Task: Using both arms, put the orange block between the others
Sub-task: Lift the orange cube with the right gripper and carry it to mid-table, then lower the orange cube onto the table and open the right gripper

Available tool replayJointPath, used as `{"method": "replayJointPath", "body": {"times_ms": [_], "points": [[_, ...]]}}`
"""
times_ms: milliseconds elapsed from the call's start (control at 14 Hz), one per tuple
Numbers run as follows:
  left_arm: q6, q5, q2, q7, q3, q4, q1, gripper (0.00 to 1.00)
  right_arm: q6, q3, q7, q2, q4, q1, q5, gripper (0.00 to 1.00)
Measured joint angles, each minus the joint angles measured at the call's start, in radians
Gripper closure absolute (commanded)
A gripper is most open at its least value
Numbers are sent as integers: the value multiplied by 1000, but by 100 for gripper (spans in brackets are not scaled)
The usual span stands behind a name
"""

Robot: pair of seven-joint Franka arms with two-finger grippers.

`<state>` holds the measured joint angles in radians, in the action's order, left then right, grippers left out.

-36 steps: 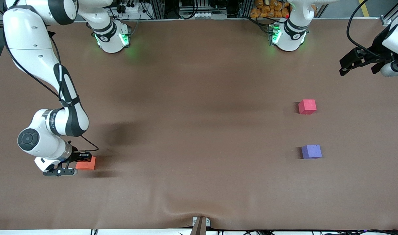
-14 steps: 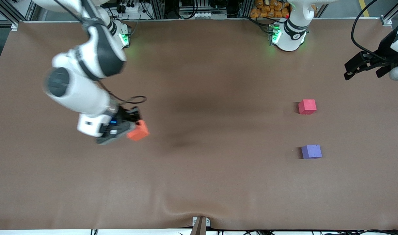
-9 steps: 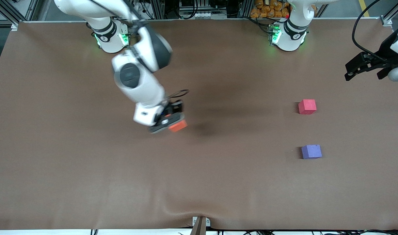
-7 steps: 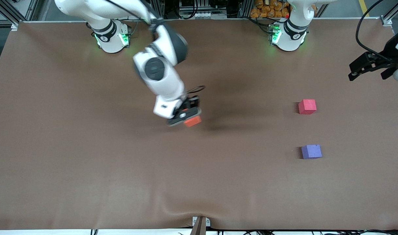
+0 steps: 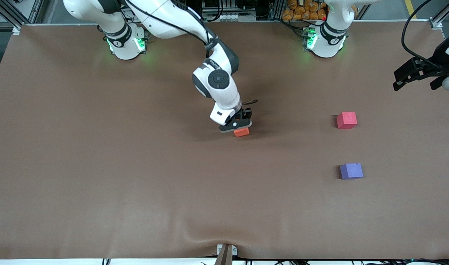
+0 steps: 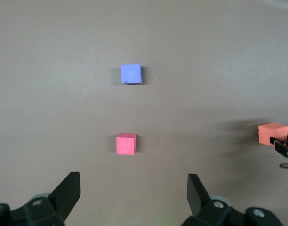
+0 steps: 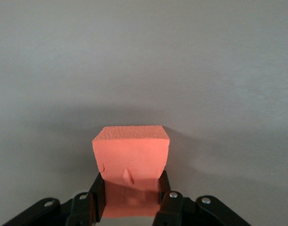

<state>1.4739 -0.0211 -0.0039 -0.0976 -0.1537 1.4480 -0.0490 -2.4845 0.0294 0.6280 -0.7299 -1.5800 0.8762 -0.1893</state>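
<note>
The orange block (image 5: 241, 132) (image 7: 131, 162) is pinched between the black fingers of my right gripper (image 5: 239, 126) (image 7: 131, 190), low over the middle of the brown table. The foam is squeezed and creased in that grip. The pinkish-red cube (image 5: 346, 120) (image 6: 126, 143) and the purple-blue cube (image 5: 351, 170) (image 6: 131, 74) rest on the table toward the left arm's end, the purple-blue one nearer the front camera. My left gripper (image 5: 412, 75) (image 6: 133, 192) hangs open and empty over that end's edge. The orange block (image 6: 273, 133) also shows in the left wrist view.
The brown table mat (image 5: 136, 176) has a slight ridge near its front edge. The two green-lit arm bases (image 5: 125, 42) (image 5: 324, 39) stand along the back edge.
My right arm has swung the orange block from the right arm's end to the middle of the table. The left gripper has barely drifted.
</note>
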Motion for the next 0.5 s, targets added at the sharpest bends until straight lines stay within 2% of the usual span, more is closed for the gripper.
{"method": "replayJointPath", "body": {"times_ms": [143, 214, 286, 357, 429, 500], "points": [[0, 0, 0, 0, 0, 0, 0, 0, 15, 14, 108, 0, 5, -2, 26, 100], [0, 0, 0, 0, 0, 0, 0, 0, 26, 15, 167, 0, 9, -1, 78, 100], [0, 0, 1, 0, 0, 0, 0, 0, 41, 15, 228, 0, 12, 0, 150, 94], [0, 0, 2, 0, 0, 0, 0, 0, 54, 15, 276, 0, 13, 3, 212, 76], [0, 0, 3, 0, -1, 0, 1, 0, 66, 15, 309, 0, 13, 5, 250, 21], [0, 0, 7, 0, -2, 0, 3, 0, 68, 14, 324, -1, 13, 8, 264, 0]]}}
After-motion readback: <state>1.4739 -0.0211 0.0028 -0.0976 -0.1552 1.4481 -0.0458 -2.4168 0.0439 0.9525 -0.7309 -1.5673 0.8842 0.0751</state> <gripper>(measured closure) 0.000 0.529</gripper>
